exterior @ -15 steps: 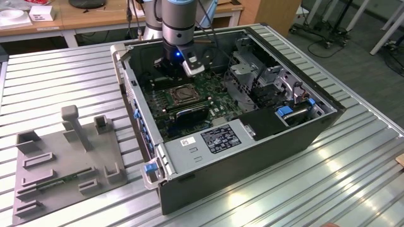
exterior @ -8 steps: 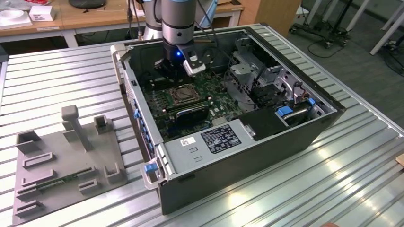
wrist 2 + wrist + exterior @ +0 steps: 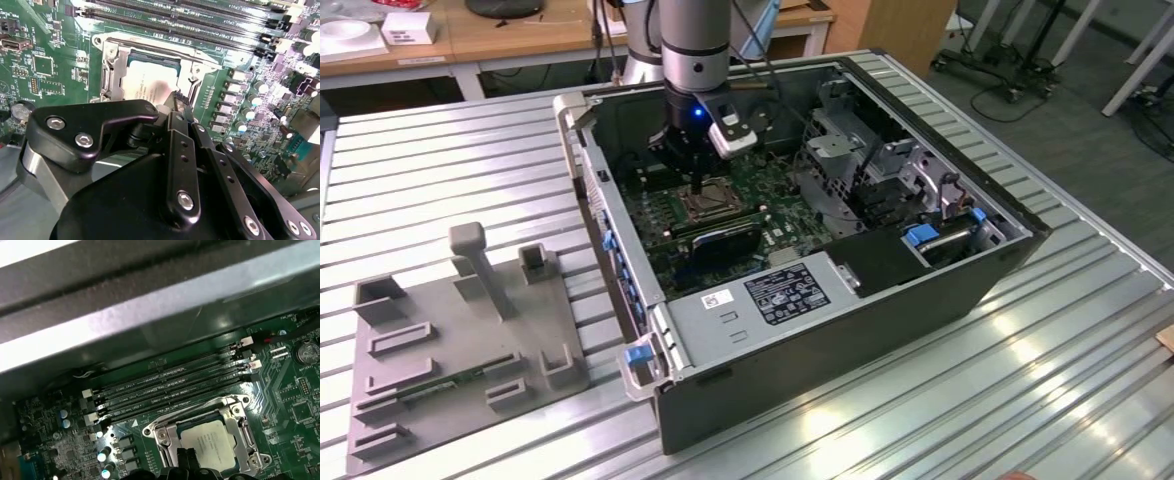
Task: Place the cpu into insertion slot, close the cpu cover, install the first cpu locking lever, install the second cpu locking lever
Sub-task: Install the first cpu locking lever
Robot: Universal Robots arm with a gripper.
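Your ribbed grey metal bench (image 3: 1067, 330) carries the open black computer case (image 3: 854, 330) across its middle, with a grey plastic fixture tray (image 3: 454, 345) lying near the bench edge at the exterior view's left. Inside the case lies the green circuit board (image 3: 45, 45), and the grey robot arm (image 3: 694, 40) reaches straight down into it toward the case's far side. The arm's black hand (image 3: 177, 107) hangs right above the socket, its fingers (image 3: 181, 150) drawn close together with nothing between them. In both wrist views you can see the square insertion slot with its silvery metal rim (image 3: 165, 432) just beside the long black memory slots (image 3: 170, 385). The thin silvery cpu cover (image 3: 112, 65) lies flat down on the slot, framing the chip. The cpu (image 3: 212, 440), a small flat square with a tan-silver top, sits seated in the slot and shows through the cover's window.
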